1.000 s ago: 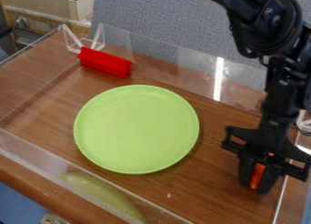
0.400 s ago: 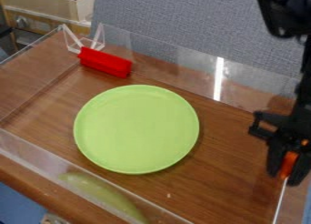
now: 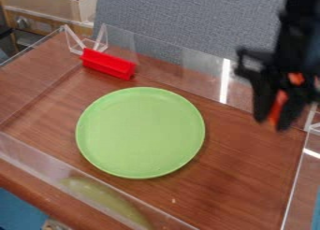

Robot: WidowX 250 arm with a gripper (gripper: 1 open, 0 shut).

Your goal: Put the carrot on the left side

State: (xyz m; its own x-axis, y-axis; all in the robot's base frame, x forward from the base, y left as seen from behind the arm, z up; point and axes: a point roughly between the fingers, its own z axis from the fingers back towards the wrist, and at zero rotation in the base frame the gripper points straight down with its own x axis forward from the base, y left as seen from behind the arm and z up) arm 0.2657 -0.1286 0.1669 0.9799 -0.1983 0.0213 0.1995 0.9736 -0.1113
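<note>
A round lime-green plate [image 3: 140, 132] lies flat in the middle of the wooden bench [image 3: 238, 182]. A red rectangular block [image 3: 108, 64] sits close behind it near the back left corner. Clear plastic walls [image 3: 37, 51] fence the bench in.

Motion-blurred gripper [image 3: 275, 101] at right, its arm cut off by the top edge, fingers indistinct, with an orange patch between them (likely the carrot [image 3: 293, 81], shape and stem unreadable); pale smear [image 3: 107, 201] at bottom edge unidentifiable.
</note>
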